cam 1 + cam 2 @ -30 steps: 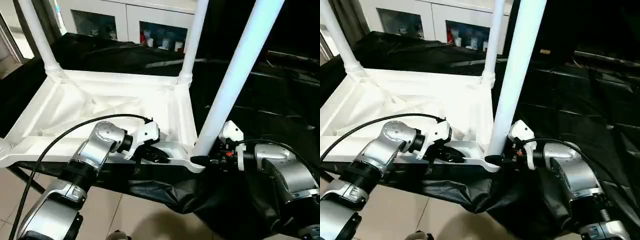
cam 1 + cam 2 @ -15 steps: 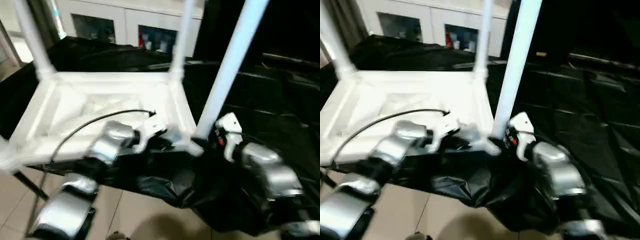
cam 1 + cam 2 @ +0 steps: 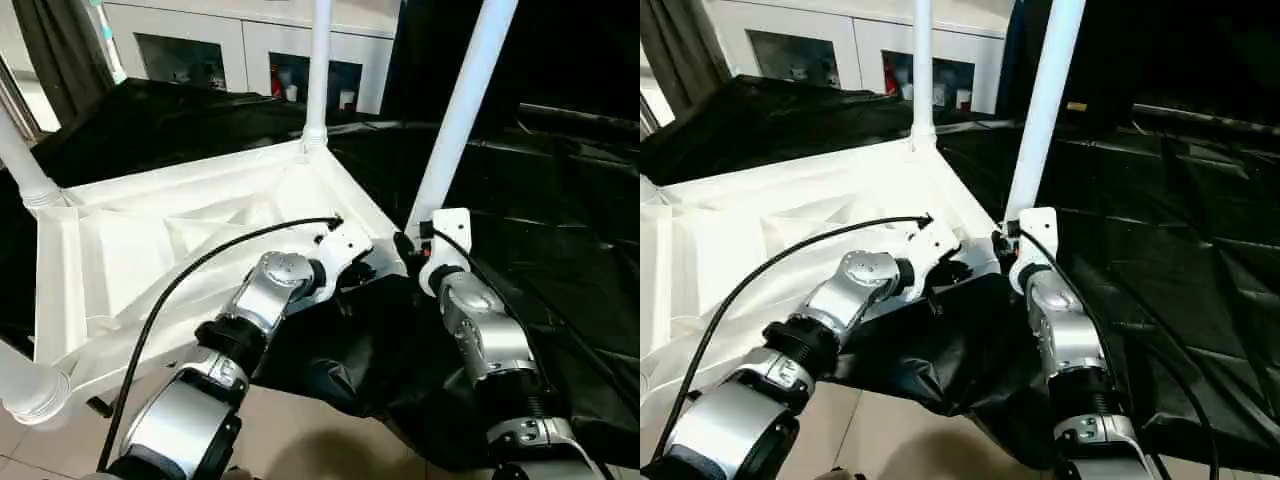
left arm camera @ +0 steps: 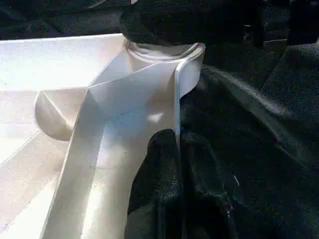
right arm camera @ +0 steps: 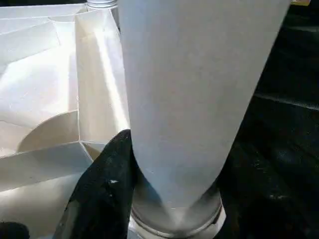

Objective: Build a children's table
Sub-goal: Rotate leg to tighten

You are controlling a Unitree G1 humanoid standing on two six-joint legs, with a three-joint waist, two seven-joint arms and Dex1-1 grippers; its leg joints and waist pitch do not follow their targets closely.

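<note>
- The black-sheeted worktop [image 3: 560, 250] is carrying the large white plastic rectangular table top [image 3: 190, 250], lying ribbed underside up.
- White tapered tube legs are standing in its corner sockets; the near right leg [image 3: 460, 110] is rising beside the right arm.
- The right gripper [image 5: 164, 199] is clasping that leg's base, just above its socket.
- The left gripper [image 4: 177, 164] is pinching the top's thin rim, fingers [image 4: 159, 169] closed on it.

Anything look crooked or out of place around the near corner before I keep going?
Nothing damaged. The white plastic table top lies skewed, with one corner hanging past the black-covered bench edge over the floor. The white tube leg in the right gripper leans slightly.
</note>
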